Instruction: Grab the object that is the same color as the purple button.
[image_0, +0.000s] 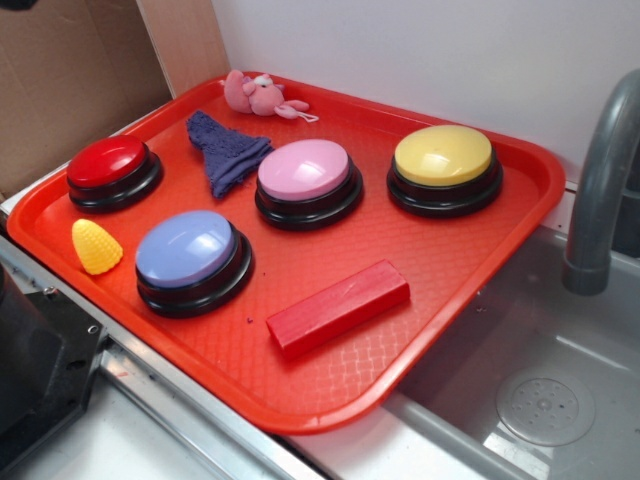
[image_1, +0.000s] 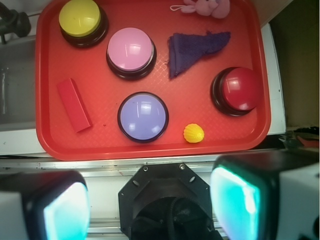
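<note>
A red tray (image_0: 470, 290) sat on the worktop beside a grey sink (image_0: 545, 405), with a grey faucet (image_0: 600, 190) at the right edge of the exterior frame. The purple cloth (image_0: 226, 150) lay crumpled and flat on the tray in the upper left of that frame, between the red button (image_0: 112, 170) to its left and the pink button (image_0: 306, 180) to its right, near both but touching neither as far as could be seen. Just above it, at the tray's far rim, lay a small pink plush toy (image_0: 255, 94). The purple button (image_0: 190, 258) stood below the cloth, toward the lower left of the frame, well apart from it. A yellow corn-shaped toy (image_0: 95, 246) rested left of the purple button, and a red block (image_0: 338, 306) lay to its lower right. A yellow button (image_0: 444, 168) stood at the upper right.

In the wrist view the gripper (image_1: 147, 205) hung at the bottom of the frame, off the tray's near edge, its jaws spread wide with nothing between them; both fingers (image_1: 235, 200) were blurred. There the cloth (image_1: 192, 50) appeared in the upper middle, right of the pink button (image_1: 130, 50) and above the purple button (image_1: 143, 116).
</note>
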